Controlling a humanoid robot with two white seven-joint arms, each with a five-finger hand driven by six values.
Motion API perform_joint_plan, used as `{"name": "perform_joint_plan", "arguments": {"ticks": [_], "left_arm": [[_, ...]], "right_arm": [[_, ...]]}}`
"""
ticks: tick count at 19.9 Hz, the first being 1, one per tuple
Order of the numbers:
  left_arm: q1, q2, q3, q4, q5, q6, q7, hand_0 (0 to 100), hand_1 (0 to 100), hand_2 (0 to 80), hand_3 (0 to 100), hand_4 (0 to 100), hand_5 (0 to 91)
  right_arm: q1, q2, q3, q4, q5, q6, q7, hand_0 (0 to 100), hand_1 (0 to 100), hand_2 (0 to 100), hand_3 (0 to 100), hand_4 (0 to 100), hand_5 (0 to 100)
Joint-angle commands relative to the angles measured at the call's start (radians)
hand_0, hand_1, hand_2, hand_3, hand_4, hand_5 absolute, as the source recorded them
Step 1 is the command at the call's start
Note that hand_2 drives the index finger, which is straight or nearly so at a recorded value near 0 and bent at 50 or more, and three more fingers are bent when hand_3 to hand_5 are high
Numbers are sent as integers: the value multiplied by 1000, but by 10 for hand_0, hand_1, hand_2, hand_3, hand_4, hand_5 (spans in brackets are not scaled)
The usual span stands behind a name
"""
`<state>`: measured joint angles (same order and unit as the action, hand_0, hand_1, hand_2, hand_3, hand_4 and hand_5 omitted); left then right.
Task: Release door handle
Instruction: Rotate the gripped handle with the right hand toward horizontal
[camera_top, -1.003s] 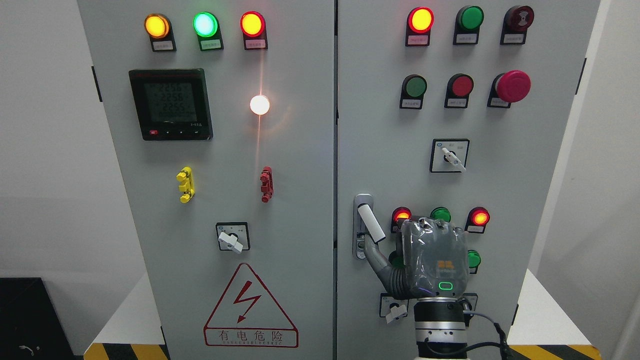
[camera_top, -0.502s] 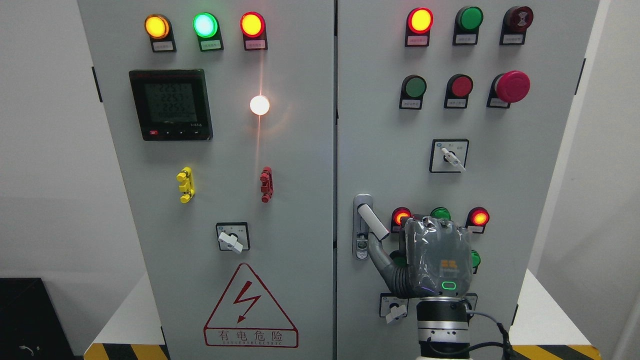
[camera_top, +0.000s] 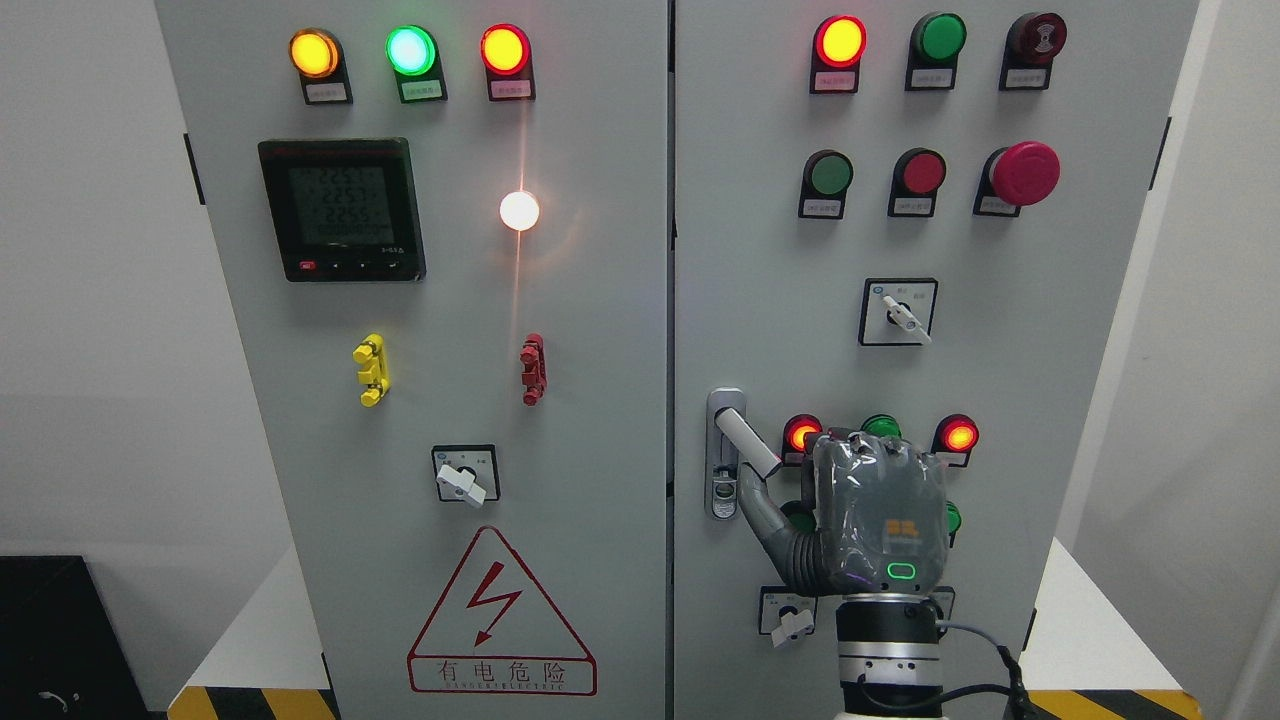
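On the right cabinet door, white door handle (camera_top: 749, 442) tilted, right hand (camera_top: 872, 520) thumb beneath it, grip still closed.

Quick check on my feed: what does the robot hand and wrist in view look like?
The right robot hand is dark grey under clear glossy film, with an orange logo and a green-lit oval on its back. Below it come a black-and-silver ringed wrist and a black cable.

A white platform (camera_top: 1075, 625) carries the grey cabinet (camera_top: 600, 400), which stands upright on it and fills its middle. Yellow-and-black hazard tape (camera_top: 255, 703) edges the platform front at seven and five o'clock.
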<state>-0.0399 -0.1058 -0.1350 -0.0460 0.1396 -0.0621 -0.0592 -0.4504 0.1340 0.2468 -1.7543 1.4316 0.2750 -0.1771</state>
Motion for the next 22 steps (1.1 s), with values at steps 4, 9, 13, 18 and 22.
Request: {"name": "perform_joint_plan", "arguments": {"ticks": [4, 9, 13, 18, 22], "left_arm": [[0, 0, 0, 0, 0, -1, -1, 120, 556, 0, 0, 0, 0], [0, 0, 0, 0, 0, -1, -1, 120, 556, 0, 0, 0, 0], [0, 0, 0, 0, 0, -1, -1, 120, 556, 0, 0, 0, 0], [0, 0, 0, 0, 0, -1, -1, 120, 556, 0, 0, 0, 0], [0, 0, 0, 0, 0, -1, -1, 120, 556, 0, 0, 0, 0]], "right_arm": [[6, -1, -3, -2, 0, 0, -2, 397, 408, 959, 1000, 996, 1000], [6, -1, -4, -2, 0, 1, -4, 398, 408, 957, 1000, 997, 1000], [6, -1, -9, -2, 0, 0, -4, 399, 409, 958, 1000, 997, 1000], [6, -1, -12, -7, 0, 0, -7, 402, 409, 957, 1000, 998, 1000], [6, -1, -12, -7, 0, 0, -7, 404, 410, 958, 1000, 998, 1000]]}}
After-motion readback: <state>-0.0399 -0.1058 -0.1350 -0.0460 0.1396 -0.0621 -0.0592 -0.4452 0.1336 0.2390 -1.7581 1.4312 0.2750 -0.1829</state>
